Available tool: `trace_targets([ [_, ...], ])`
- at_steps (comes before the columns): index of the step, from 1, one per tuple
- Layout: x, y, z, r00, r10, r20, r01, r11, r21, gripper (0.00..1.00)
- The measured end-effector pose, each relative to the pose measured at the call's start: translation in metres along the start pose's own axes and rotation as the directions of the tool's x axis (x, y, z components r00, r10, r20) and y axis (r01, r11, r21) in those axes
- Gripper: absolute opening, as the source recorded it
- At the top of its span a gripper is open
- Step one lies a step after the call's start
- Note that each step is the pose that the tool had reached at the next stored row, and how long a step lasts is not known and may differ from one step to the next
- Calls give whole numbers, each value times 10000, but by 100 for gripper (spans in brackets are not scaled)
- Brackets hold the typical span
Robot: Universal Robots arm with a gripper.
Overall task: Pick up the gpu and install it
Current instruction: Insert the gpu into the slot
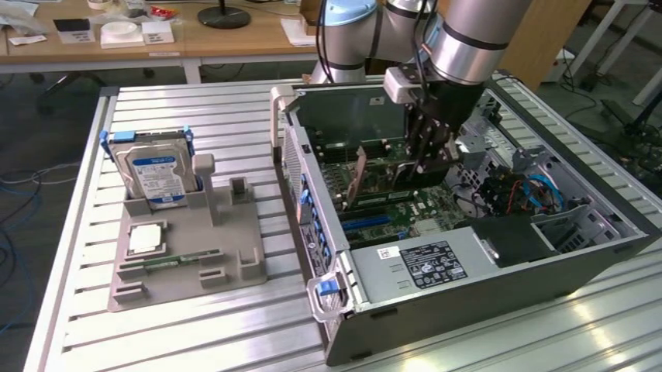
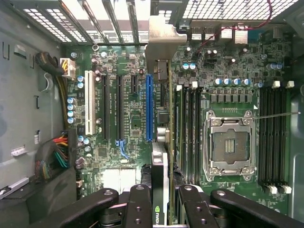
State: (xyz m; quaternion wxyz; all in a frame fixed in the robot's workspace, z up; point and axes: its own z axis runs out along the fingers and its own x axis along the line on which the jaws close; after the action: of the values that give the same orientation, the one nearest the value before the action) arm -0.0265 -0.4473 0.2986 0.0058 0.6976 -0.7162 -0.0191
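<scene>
The gpu (image 1: 359, 178) stands on edge inside the open computer case (image 1: 579, 256), low over the motherboard. In the wrist view the gpu (image 2: 169, 142) is a thin edge-on card, and its silvery end bracket (image 2: 164, 40) reaches the slotted rear wall. It runs close alongside the long blue slot (image 2: 149, 107); whether it is seated I cannot tell. My gripper (image 1: 422, 172) reaches down into the case from above. In the wrist view, my gripper (image 2: 164, 197) is shut on the card's near end, with one black finger (image 2: 140, 199) on each side.
A grey fixture (image 1: 238, 232) at the exterior view's left holds a blue-labelled hard drive (image 1: 155, 174), a processor chip (image 1: 143, 236) and a green memory stick (image 1: 170, 262). Inside the case are the empty processor socket (image 2: 230, 145), memory slots (image 2: 273, 133), cable bundles (image 2: 57, 147) and a grey power supply (image 1: 429, 263).
</scene>
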Motion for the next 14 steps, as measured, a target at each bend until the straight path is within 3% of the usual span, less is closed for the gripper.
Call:
trace_targets([
  [14, 40, 56, 82, 10000, -76, -3, 76, 10000, -1, 27],
])
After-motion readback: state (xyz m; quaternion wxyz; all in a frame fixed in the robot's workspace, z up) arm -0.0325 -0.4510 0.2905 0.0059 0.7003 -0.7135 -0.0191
